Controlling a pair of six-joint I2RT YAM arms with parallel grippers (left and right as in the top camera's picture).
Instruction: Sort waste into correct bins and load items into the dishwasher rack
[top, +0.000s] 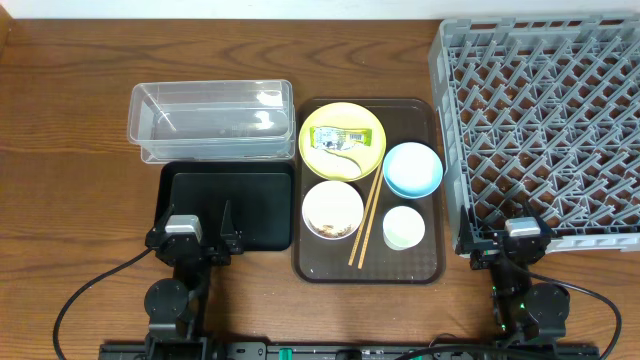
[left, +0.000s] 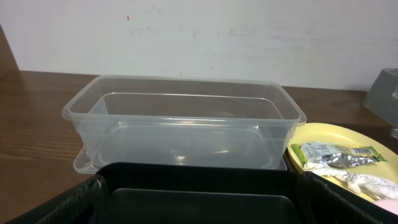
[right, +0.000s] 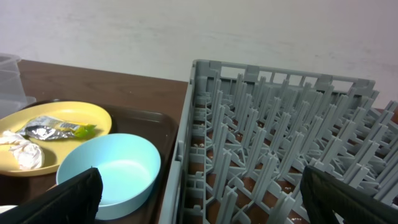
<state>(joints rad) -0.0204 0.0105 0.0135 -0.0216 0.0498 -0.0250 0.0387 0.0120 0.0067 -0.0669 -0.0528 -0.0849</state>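
Wood table, overhead: wrapper (top: 338, 140) on yellow plate (top: 372, 125) at brown tray's (top: 330, 262) 12 o'clock, chopsticks (top: 366, 218) at centre | left wrist: left gripper (left: 202, 186) spread, empty, over black tray (left: 199, 176); clear tub (left: 186, 134) at 12 | right wrist: right gripper (right: 202, 186) spread, empty; rack (right: 280, 112) at 2 | risk: light wrapper likely slips from a shallow pinch; a low reach could knock the chopsticks.
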